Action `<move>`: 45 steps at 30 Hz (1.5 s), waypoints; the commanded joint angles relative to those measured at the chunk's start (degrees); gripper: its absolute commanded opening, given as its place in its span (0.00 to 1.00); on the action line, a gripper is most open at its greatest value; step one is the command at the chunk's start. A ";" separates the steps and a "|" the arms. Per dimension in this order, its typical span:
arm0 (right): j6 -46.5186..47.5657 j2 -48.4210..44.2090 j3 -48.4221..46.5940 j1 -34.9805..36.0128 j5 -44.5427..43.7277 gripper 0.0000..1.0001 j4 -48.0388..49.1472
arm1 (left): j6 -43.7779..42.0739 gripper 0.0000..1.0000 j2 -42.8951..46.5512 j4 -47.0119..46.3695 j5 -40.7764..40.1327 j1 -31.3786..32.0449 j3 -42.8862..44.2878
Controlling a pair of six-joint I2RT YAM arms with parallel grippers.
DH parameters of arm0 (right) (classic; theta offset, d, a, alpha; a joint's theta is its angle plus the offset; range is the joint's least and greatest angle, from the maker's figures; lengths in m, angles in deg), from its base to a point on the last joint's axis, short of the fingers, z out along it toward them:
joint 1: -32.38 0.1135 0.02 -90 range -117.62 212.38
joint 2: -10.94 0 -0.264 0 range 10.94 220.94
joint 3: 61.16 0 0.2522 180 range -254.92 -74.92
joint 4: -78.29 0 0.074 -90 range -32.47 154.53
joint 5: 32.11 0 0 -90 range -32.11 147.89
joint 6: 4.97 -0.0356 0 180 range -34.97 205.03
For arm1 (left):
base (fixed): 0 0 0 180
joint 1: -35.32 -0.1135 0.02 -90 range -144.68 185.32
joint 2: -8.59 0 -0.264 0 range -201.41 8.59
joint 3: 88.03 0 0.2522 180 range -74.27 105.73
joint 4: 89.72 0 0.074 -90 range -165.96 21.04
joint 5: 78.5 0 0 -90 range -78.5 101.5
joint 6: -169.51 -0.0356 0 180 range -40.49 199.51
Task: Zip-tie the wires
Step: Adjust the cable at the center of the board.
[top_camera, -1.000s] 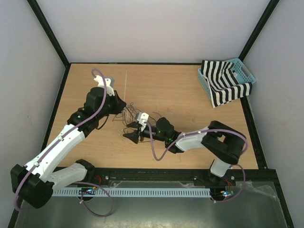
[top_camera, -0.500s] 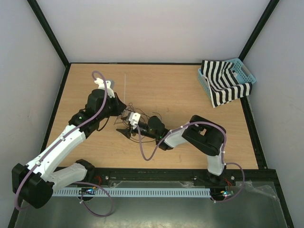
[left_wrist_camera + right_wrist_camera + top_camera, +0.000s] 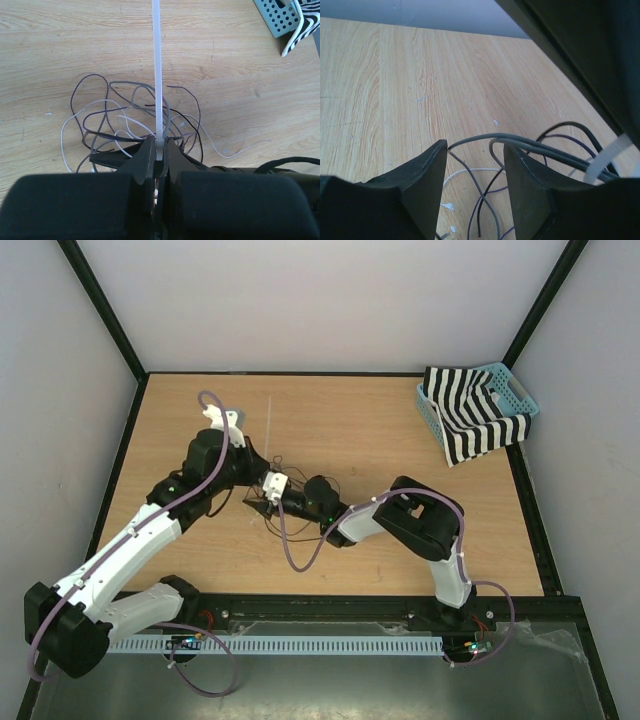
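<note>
One basket [image 3: 524, 398], striped cloth [image 3: 470, 422] inside (overhanging), left hand [image 3: 159, 145] pinching zip tie [image 3: 157, 75]

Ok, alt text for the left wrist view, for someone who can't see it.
The left gripper has its fingers shut on the near end of a whitish zip tie that runs straight up the frame across a tangle of thin wires above a wooden table. A blue basket corner shows top right.

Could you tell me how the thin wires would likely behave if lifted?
The wires would probably flop and sag: they hang in loose curls above the table. They look very thin, so likely light, and strands could slip from the right gripper, whose open jaws straddle only a few. Being tangled, lifted strands would likely drag the rest along.
</note>
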State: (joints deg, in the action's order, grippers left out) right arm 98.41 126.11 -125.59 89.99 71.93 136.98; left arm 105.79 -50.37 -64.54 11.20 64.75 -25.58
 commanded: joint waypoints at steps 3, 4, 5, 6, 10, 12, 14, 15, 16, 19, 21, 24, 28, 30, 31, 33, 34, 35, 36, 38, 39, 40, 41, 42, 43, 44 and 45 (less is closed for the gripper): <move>1.87 1.10 -3.53 -0.97 4.89 0.47 -3.93 | 0.57 0.00 -0.41 -1.83 -0.21 1.15 0.29; 1.90 1.10 -3.77 -0.95 5.41 0.43 -4.72 | 0.40 0.00 -0.45 -1.71 -0.31 1.22 0.37; 1.81 1.15 -3.81 -0.93 5.72 0.39 -5.25 | 0.29 0.00 -0.45 -1.78 -0.46 1.24 0.46; 1.63 1.08 -3.71 -0.92 6.03 0.37 -5.64 | 0.20 0.00 -0.45 -1.76 -0.61 1.27 0.57; 1.08 0.67 -2.25 -0.95 6.85 0.37 -5.94 | -0.28 0.00 -0.11 -1.75 -1.21 1.25 0.71; 1.05 0.58 -1.87 -0.95 6.82 0.32 -6.00 | -0.43 0.00 0.00 -1.74 -1.26 1.29 0.89; 1.03 0.73 -1.94 -0.94 6.87 0.19 -6.36 | -0.38 0.00 -0.01 -1.69 -1.11 1.26 1.00; 0.91 0.76 -2.03 -0.92 6.94 0.10 -6.62 | -0.40 0.00 -0.08 -1.74 -1.11 1.26 1.07; 0.79 0.76 -2.13 -0.91 7.04 0.02 -6.86 | -0.44 0.00 -0.14 -1.70 -1.13 1.25 1.14; -0.08 0.18 -1.62 -0.91 7.25 0.00 -7.56 | -1.22 0.00 -0.28 -1.59 -1.64 1.27 1.64; -1.21 -0.73 -0.03 -0.94 7.29 0.00 -7.56 | -2.03 0.00 -0.41 -1.29 -1.94 1.16 2.49; -3.03 -2.48 2.85 -0.62 7.33 0.00 -8.18 | -3.12 0.00 -0.82 -0.80 -1.95 0.79 4.09; -5.36 -4.39 6.37 0.11 6.54 0.00 -10.91 | -3.68 0.00 -1.31 -0.38 -1.14 0.19 5.91; -6.99 -5.30 8.33 0.58 6.60 0.00 -11.02 | -3.75 0.00 -1.33 -0.42 -1.06 0.07 6.31; -7.43 -5.57 9.17 0.89 6.69 0.00 -11.03 | -3.76 0.00 -1.42 -0.38 -1.07 -0.02 6.47; -8.24 -5.92 10.66 1.76 6.47 0.00 -11.08 | -3.76 0.00 -1.49 -0.35 -0.96 -0.07 6.73; -8.66 -5.95 11.22 2.23 6.50 0.00 -11.09 | -3.85 0.00 -1.52 -0.39 -0.87 -0.09 6.95; -9.03 -5.89 11.82 2.59 6.53 0.00 -11.01 | -3.85 0.00 -1.61 -0.43 -0.78 -0.18 7.23; -9.40 -5.80 12.30 2.98 6.46 0.00 -10.77 | -3.91 0.00 -1.65 -0.41 -0.58 -0.18 7.43; -10.20 -5.46 13.09 3.21 6.33 0.00 -9.56 | -3.92 0.00 -1.74 -0.41 -0.29 -0.24 7.64; -10.45 -5.36 13.24 3.14 6.20 0.00 -9.16 | -3.93 0.00 -1.74 -0.36 -0.24 -0.24 7.61; -10.48 -5.38 13.00 3.20 6.36 0.00 -9.23 | -3.89 0.00 -1.70 -0.39 -0.17 -0.17 7.57; -10.49 -5.40 12.72 3.15 6.59 0.00 -9.66 | -3.82 0.00 -1.75 -0.43 -0.16 -0.23 7.56; -10.26 -5.33 12.04 3.17 6.99 0.00 -10.58 | -3.83 0.00 -1.85 -0.43 -0.27 -0.20 7.56; -9.97 -5.31 11.38 3.26 7.08 0.00 -11.72 | -3.91 0.00 -1.88 -0.40 -0.43 -0.24 7.61; -9.88 -5.17 11.05 3.38 7.06 0.00 -12.46 | -3.93 0.00 -1.92 -0.41 -0.42 -0.25 7.65; -9.95 -5.02 11.06 3.35 7.05 0.00 -12.36 | -3.96 0.00 -1.99 -0.42 -0.32 -0.33 7.65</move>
State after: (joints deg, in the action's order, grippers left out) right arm 89.56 121.50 -113.16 93.02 78.10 126.51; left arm 102.49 -52.12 -63.38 10.59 64.86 -19.88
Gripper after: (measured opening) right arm 0.011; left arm 0.031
